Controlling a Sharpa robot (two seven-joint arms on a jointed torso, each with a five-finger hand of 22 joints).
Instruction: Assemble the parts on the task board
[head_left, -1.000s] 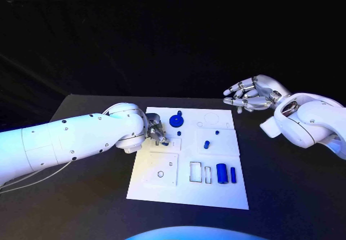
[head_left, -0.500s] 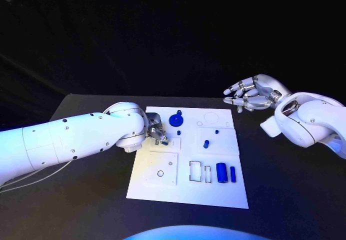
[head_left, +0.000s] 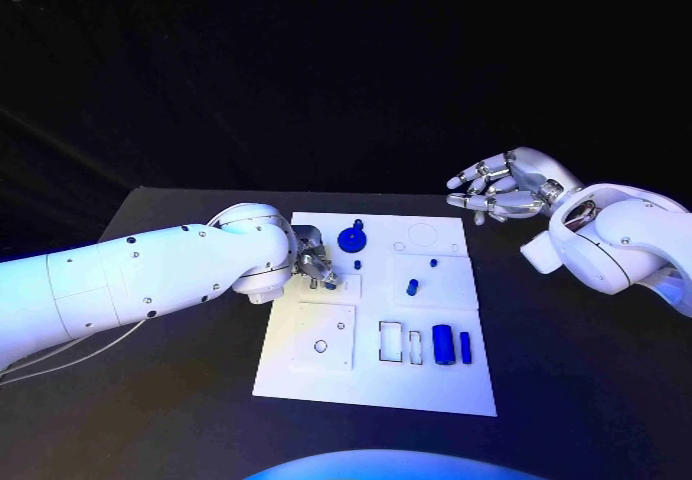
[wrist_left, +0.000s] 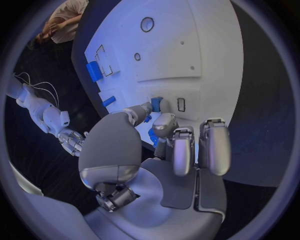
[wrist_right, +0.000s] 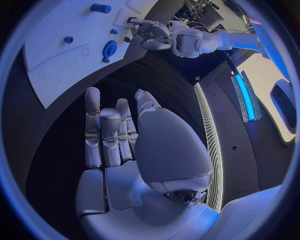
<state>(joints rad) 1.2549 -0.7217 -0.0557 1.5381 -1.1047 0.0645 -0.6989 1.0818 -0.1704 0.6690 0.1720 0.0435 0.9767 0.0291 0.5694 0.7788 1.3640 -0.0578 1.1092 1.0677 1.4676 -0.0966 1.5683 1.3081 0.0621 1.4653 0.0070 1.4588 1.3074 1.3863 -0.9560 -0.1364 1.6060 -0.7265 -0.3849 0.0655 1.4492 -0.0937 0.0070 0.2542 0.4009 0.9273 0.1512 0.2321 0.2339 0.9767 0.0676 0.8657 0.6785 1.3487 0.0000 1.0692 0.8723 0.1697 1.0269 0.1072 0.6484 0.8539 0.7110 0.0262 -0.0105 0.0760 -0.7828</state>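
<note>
The white task board (head_left: 378, 385) lies in the middle of the table. My left hand (head_left: 313, 267) hovers low over its left part and pinches a small blue part (wrist_left: 156, 104) between thumb and a finger, right beside a small rectangular slot (wrist_left: 180, 104). A blue gear-like disc (head_left: 352, 240) sits near the board's far edge, and a small blue peg (head_left: 413, 288) stands mid-board. A blue cylinder (head_left: 444, 345) and a thin blue bar (head_left: 466, 347) lie at the right. My right hand (head_left: 498, 192) hangs past the board's far right corner, fingers half curled, holding nothing.
The black table (head_left: 577, 380) surrounds the board on all sides. Empty rectangular slots (head_left: 391, 342) lie next to the blue cylinder, and a ring-shaped recess (head_left: 320, 348) sits in the near left panel. A round outline (head_left: 421, 236) marks the far right corner.
</note>
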